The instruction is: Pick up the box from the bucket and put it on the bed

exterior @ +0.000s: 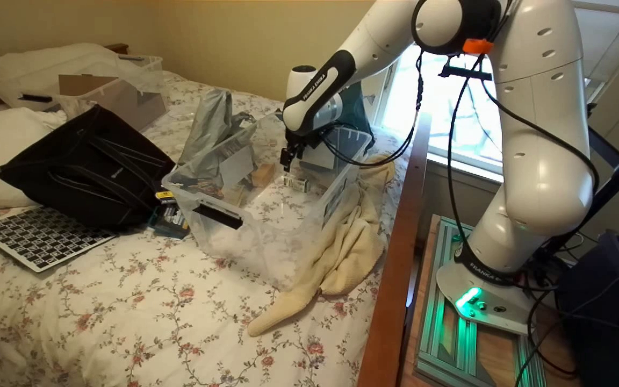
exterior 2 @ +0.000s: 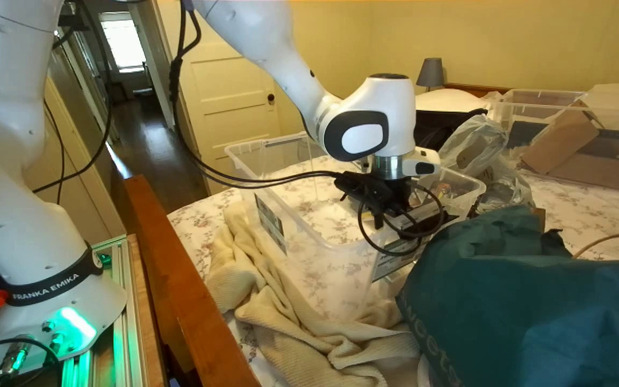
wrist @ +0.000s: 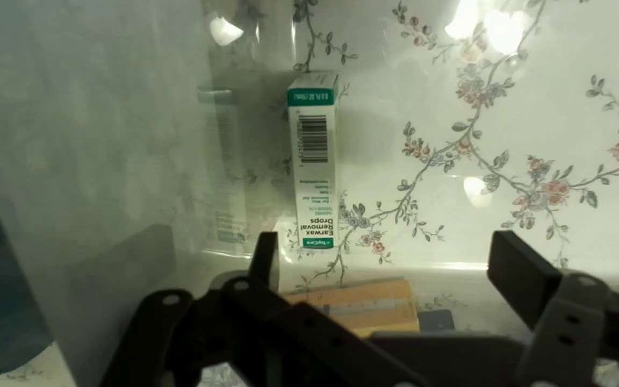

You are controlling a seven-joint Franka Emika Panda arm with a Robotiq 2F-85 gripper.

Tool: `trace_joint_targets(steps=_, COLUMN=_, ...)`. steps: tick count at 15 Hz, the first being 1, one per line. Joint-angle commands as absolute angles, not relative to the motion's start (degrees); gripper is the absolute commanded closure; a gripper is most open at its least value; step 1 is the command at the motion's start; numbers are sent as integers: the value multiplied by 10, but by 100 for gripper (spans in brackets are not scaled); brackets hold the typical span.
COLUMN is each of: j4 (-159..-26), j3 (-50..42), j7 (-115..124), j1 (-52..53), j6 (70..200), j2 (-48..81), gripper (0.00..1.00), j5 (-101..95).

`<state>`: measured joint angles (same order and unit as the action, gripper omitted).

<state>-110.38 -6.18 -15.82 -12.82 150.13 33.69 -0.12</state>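
Presently, fingers (wrist: 522,277): spread wide apart, pointing down over the clear plastic bucket (exterior: 231,244).
Box (wrist: 314,161): lying on the bucket floor, close beside one wall and lower than the fingers — white with green ends, marked with a barcode and "Earwax Removal Drops", upside down in the wrist view.
Box end: turned toward the fingers on the lettered side, closer to the left-hand fingertip in the wrist view.
Orange carton (wrist: 368,306): also in the bucket, partly hidden behind the fingers, just beside a small dark item (wrist: 437,321).
Bucket: standing on the flower-patterned bed (exterior: 143,312), fitted with a black handle.
Cream blanket (exterior 2: 299,322): rumpled along the bucket's side in both exterior views.
Green bag (exterior 2: 503,306): just beside the bucket in an exterior view.
Black bag (exterior: 89,166): tilted — covering part of a checkered board (exterior: 35,239).
Arm (exterior: 540,123): reaching from beside the bed across the wooden rail (exterior: 393,279), lit green at the base.
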Motion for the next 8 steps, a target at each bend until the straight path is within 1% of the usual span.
trace_joint_targets(steps=1, j4=-1045, j3=-49, j7=-151, j1=-136, j6=1473, j2=387, gripper=0, j5=-3)
trace_joint_targets(steps=8, j4=-978, j3=-43, j7=-144, j1=-136, j6=1442, j2=445, gripper=0, j5=-1)
